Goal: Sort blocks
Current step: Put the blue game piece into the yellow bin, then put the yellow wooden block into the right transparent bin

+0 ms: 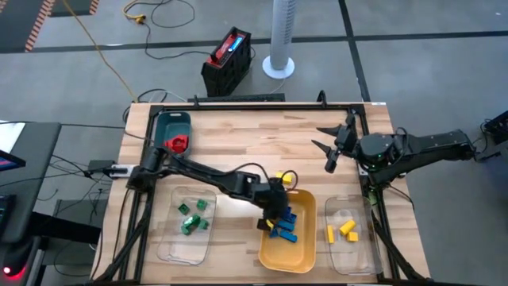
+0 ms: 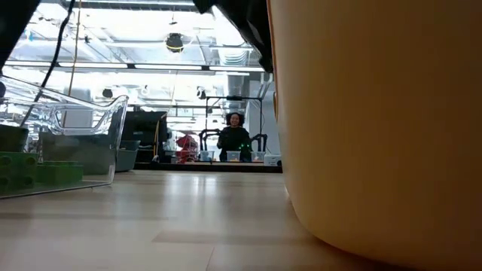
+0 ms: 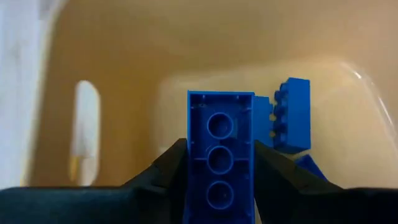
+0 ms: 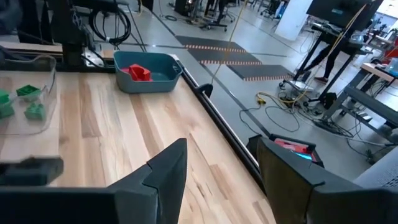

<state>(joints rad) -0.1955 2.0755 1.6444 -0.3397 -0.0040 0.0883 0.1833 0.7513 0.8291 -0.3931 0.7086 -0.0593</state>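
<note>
The wooden table [image 1: 238, 139] sits in a big workshop with a grey floor, cables and a white fan behind it. On the table are four trays. The teal tray [image 1: 174, 127] at the far left corner holds red blocks [image 1: 176, 144]. The clear tray [image 1: 187, 248] near the left front holds green blocks [image 1: 190, 218]. The other clear tray [image 1: 349, 253] on the right holds yellow blocks [image 1: 343, 230]. The yellow tray [image 1: 302, 253] in the middle has blue blocks [image 1: 284, 229] in it. The left gripper [image 3: 219, 163] is down over the yellow tray and is pinching a long blue brick [image 3: 221, 158] by its two sides, with its hollow underside facing the camera. One more yellow block [image 1: 282, 178] lies on the table just behind the yellow tray. The right gripper [image 1: 333, 144] waits up by the far right side of the table with its fingers apart and nothing in them. The sorting looks almost done: I think only the blue brick must be let go, and that loose yellow block must go to its tray.
</note>
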